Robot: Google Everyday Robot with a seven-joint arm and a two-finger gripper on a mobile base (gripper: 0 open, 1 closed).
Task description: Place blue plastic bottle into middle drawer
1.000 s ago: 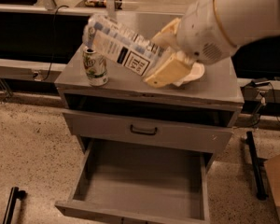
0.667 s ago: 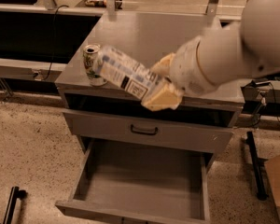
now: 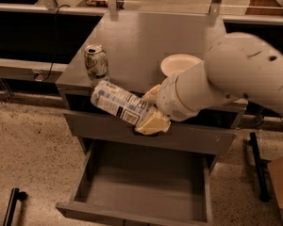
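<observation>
Your pincer [image 3: 150, 110] grips the bottle [image 3: 119, 102], tilted, just past the worktop's [image 3: 141, 41] front edge, over the open drawer [image 3: 141, 189]; the can [image 3: 95, 62] stands at the front-left corner, apparently just clear of the bottle.

Soda can [image 3: 95, 62]: green and white, upright on the cabinet top near its front left corner.
White dish [image 3: 175, 61]: on the cabinet top right of centre, its right side hidden.
Cabinet [image 3: 146, 34]: grey, with a flat top.
Floor [image 3: 28, 154]: pale and speckled.
Black bar [image 3: 257, 168]: on the floor right of the cabinet.
Gripper [image 3: 149, 110]: in front of the cabinet's front edge, clamped on the blue plastic bottle [image 3: 114, 100].
</observation>
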